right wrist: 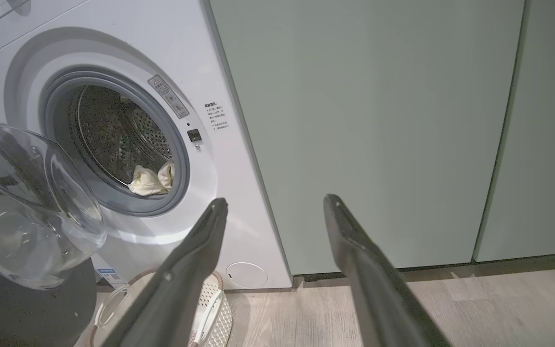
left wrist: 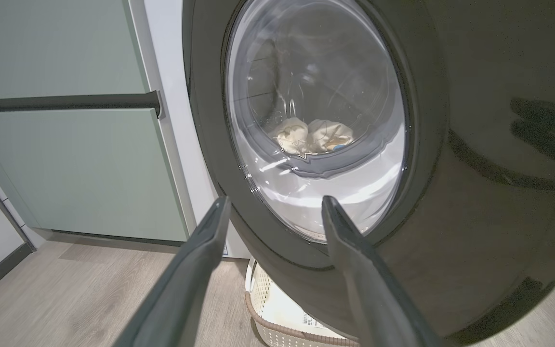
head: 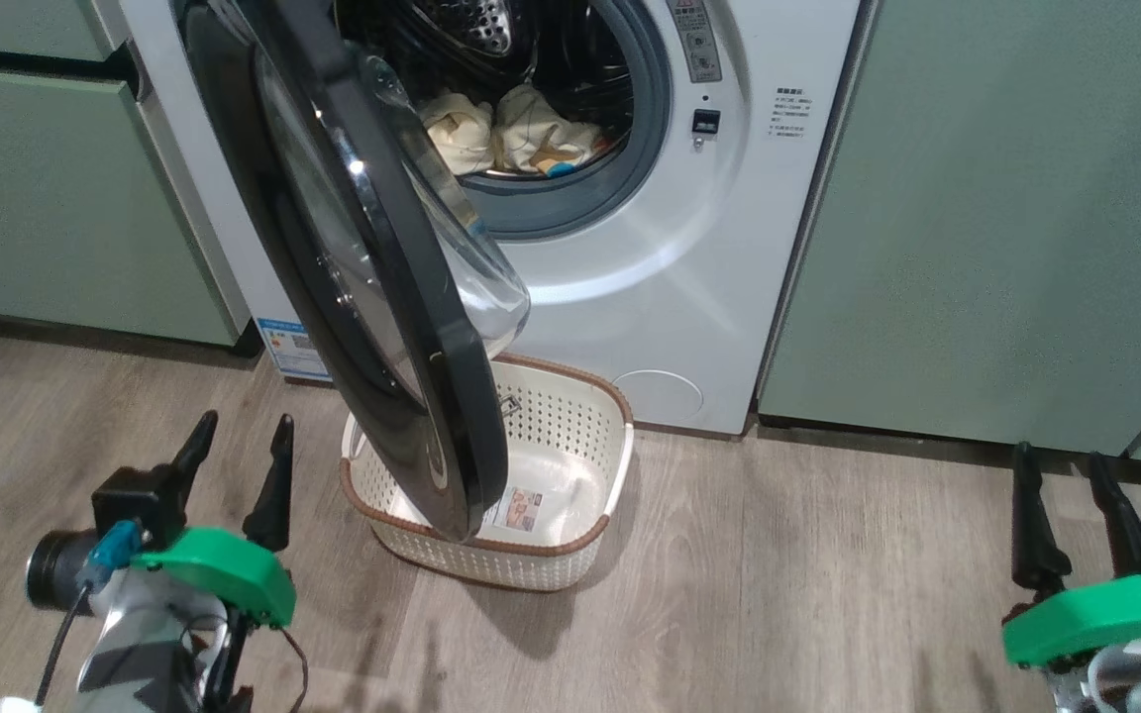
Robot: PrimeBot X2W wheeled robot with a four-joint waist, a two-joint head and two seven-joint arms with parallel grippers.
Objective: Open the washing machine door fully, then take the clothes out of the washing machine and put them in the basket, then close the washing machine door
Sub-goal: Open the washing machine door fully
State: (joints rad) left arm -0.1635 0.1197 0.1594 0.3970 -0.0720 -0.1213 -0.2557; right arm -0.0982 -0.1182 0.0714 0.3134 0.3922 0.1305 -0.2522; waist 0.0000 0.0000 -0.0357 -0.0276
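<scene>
Door [head: 432, 416] stands half open. It blocks the left of the drum mouth [head: 580, 203] and overhangs the left half of the basket [head: 622, 426]. Right of the mouth: open way in to the clothes [head: 506, 134]. Basket's right half uncovered from above. Floor [head: 828, 574] before the washing machine [head: 689, 297] bare.

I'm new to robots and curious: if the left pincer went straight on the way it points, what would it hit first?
Most likely the washing machine door: the left pincer points at its glass's lower rim, though depth is unclear.
</scene>
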